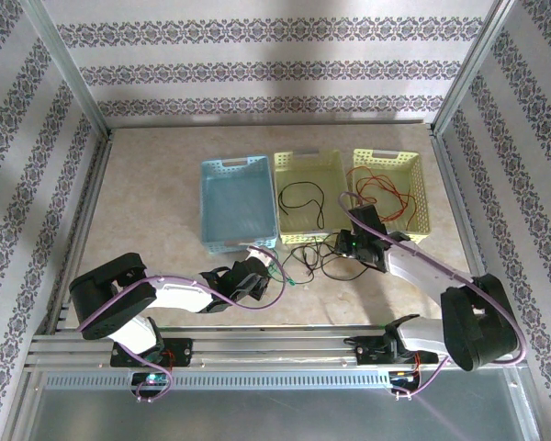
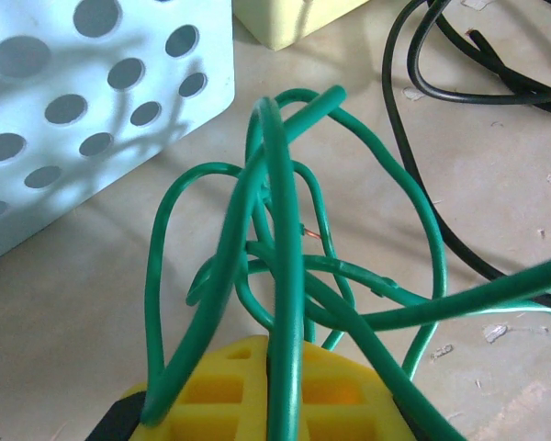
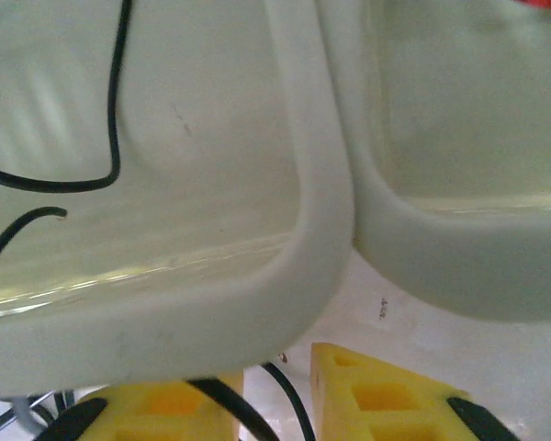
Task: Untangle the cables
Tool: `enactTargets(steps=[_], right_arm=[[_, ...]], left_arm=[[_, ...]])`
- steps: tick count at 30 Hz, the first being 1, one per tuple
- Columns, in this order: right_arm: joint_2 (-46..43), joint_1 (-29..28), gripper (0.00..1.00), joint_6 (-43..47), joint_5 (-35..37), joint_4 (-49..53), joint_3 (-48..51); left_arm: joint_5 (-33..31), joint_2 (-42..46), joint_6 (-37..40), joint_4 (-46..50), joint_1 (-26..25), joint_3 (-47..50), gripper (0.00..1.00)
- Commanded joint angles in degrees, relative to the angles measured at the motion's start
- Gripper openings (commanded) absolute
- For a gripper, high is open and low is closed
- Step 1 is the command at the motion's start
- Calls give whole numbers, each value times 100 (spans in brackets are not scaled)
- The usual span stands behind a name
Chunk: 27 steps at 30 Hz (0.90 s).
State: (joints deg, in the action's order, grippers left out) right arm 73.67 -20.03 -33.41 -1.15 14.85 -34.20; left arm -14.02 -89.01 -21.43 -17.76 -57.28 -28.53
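A green cable point(image 2: 285, 230) rises in a knotted bunch of loops from my left gripper point(image 2: 275, 354), which is shut on one strand of it. From above, that gripper point(image 1: 264, 266) sits just in front of the blue basket, with the green cable point(image 1: 289, 273) at its tip. A black cable point(image 1: 326, 259) lies tangled on the table between the two arms. My right gripper point(image 1: 349, 250) is low over its right side. In the right wrist view its yellow fingers stand apart around strands of the black cable point(image 3: 289, 395). A red cable point(image 1: 386, 193) lies in the right yellow basket.
Three baskets stand in a row at the back: blue point(image 1: 207, 207), middle yellow point(image 1: 277, 197) with black wire point(image 1: 303, 197) inside, right yellow point(image 1: 421, 197). The middle basket's rim point(image 3: 257, 303) is right over my right fingers. The blue basket's holed wall point(image 2: 92, 110) is close to my left gripper.
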Motion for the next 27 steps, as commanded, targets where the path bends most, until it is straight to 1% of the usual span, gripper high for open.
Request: enactTargets(steps=[1,3,8,10,12,15,20,24,27], right_arm=[[-88,-61,18,-163,87,-175,93],[-427,-121,10,-192,287,-96,177],[-1819,-310,2,-98,956,373,135],[-2389,-411,0,-11,1219,499,39],[-2864,-478,0,77,1346,577,-108],[-3303,-552,0,229,1530,705,-495],[-3444,-598,0,454,1631,611,-1232],[-3193,-597,0,537,1509,275,-1740],[-2950,-590,0,464,1410,-160,-1851]], left_arm=[[121,-100,69,370,6,-30,0],[96,-60,52,370,6,-12,0],[63,-24,18,326,10,58,0],[66,-63,16,317,6,50,0],[75,-106,16,308,6,37,0],[83,-153,7,282,10,32,0],[85,-179,26,255,6,23,0],[97,-204,25,247,6,8,0],[99,-195,27,262,6,10,0]])
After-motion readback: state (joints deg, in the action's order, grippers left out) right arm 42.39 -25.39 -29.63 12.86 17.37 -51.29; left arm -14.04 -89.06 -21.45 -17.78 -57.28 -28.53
